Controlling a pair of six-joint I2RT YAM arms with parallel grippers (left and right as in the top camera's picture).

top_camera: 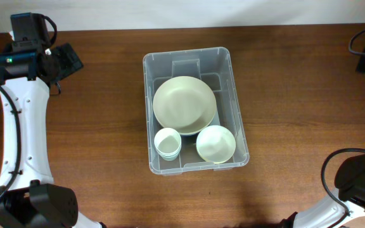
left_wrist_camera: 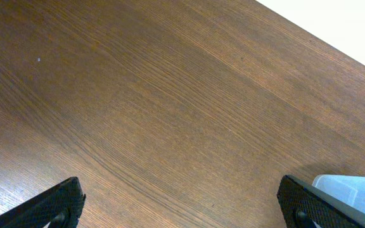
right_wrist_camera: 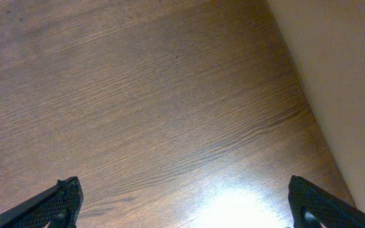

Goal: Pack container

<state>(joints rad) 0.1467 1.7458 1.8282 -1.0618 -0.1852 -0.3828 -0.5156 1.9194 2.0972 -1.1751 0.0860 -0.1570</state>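
Left gripper and right gripper hang spread and empty above the table, at 10 and 2 o'clock, apparently parked clear. Container sits central, contents nested to fit: plate at 12 o'clock, bowl at 5, cup at 7.

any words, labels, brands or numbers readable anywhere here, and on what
No text can be read in any view.
container: clear plastic, no print or label showing; most of its bottom is covered by dishes.
plate, cup, bowl: plain, no marks.
left arm: only a small green light, no word or number.
table: bare wood grain.
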